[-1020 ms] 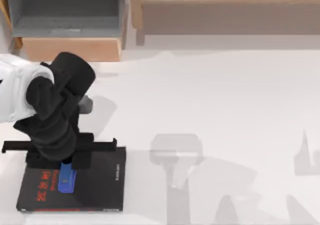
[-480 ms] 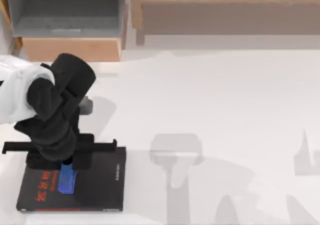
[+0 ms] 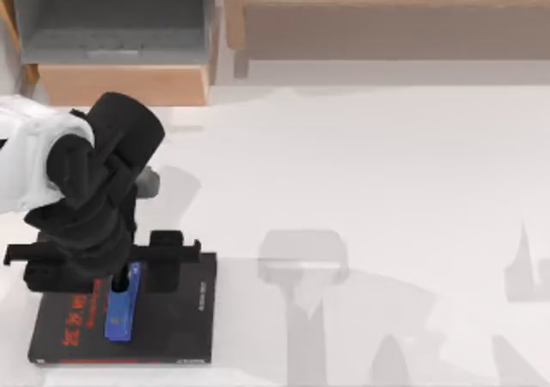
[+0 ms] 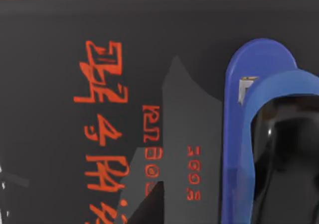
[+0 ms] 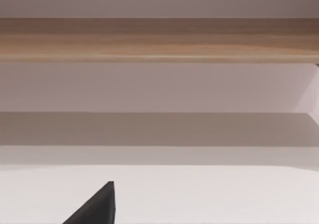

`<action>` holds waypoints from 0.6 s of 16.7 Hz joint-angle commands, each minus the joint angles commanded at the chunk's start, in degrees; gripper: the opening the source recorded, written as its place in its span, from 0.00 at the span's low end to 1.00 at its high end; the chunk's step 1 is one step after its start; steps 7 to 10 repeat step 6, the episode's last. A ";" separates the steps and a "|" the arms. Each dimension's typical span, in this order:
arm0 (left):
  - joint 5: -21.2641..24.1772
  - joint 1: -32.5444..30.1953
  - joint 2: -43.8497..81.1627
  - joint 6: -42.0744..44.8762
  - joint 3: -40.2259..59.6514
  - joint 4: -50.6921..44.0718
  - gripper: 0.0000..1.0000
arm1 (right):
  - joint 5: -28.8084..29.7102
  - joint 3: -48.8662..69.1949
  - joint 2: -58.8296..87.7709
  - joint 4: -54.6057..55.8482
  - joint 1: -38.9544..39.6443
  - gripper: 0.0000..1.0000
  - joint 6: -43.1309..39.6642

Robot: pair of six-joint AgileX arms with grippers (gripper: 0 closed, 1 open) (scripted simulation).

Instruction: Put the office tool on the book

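Nearly complete: office tool [image 3: 121, 311] laid flat on book [image 3: 172, 318] at bench's left, left gripper [image 3: 120, 271] above, fingers spread apart, retreat outstanding.

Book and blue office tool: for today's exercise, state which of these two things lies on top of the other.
The blue office tool lies on top: a narrow blue piece resting on the cover of the flat black book, beside its red lettering, below the left gripper.
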 joint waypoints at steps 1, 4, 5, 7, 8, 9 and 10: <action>0.00 0.00 0.00 0.00 0.00 0.00 1.00 | 0.00 0.00 0.00 0.00 0.00 1.00 0.00; 0.00 0.00 0.00 0.00 0.00 0.00 1.00 | 0.00 0.00 0.00 0.00 0.00 1.00 0.00; 0.00 0.00 0.00 0.00 0.00 0.00 1.00 | 0.00 0.00 0.00 0.00 0.00 1.00 0.00; 0.00 0.00 0.00 0.00 0.00 0.00 1.00 | 0.00 0.00 0.00 0.00 0.00 1.00 0.00; 0.00 0.00 0.00 0.00 0.00 0.00 1.00 | 0.00 0.00 0.00 0.00 0.00 1.00 0.00; 0.00 0.00 0.00 0.00 0.00 0.00 1.00 | 0.00 0.00 0.00 0.00 0.00 1.00 0.00; 0.00 0.00 0.00 0.00 0.00 0.00 1.00 | 0.00 0.00 0.00 0.00 0.00 1.00 0.00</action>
